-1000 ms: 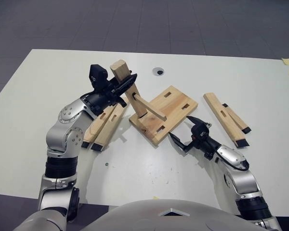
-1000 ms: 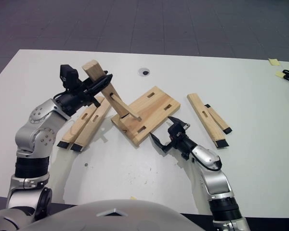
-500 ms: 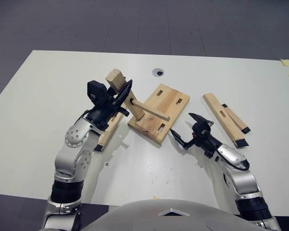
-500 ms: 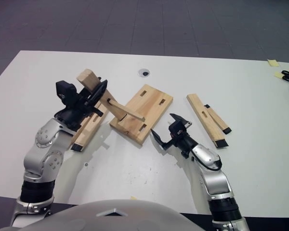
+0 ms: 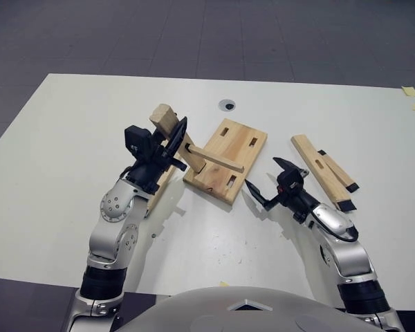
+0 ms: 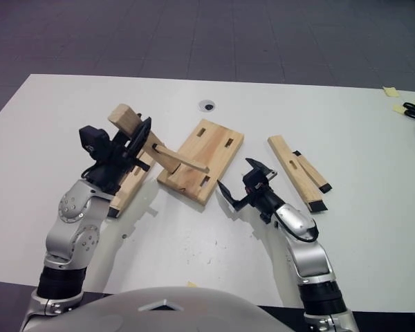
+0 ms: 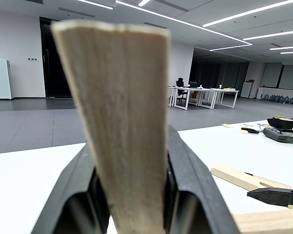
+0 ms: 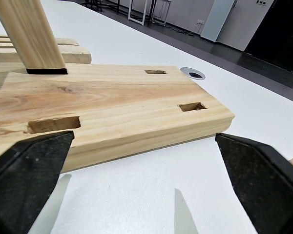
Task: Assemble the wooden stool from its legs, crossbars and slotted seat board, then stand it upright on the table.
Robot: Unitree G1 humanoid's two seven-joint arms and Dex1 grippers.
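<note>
Slotted seat board (image 5: 238, 142) lies flat on the desk (image 5: 69, 138), its long axis running away from the robot, just left of the right claw (image 5: 261, 173), which is spread wide. Left claw (image 5: 176, 142) is clenched on a leaning leg (image 5: 164, 117) seated in the board's near-left slot. Bare desk lies toward the robot.

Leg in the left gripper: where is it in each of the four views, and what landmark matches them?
Left eye view: leg left of centre, tilted, clamped in the left gripper.
Right eye view: left of centre, same tilt.
Left wrist view: picture centre, close up.
Right wrist view: at a picture corner, lower end meeting the seat board.
Landmark: the seat board, in both eye views and the right wrist view.
</note>
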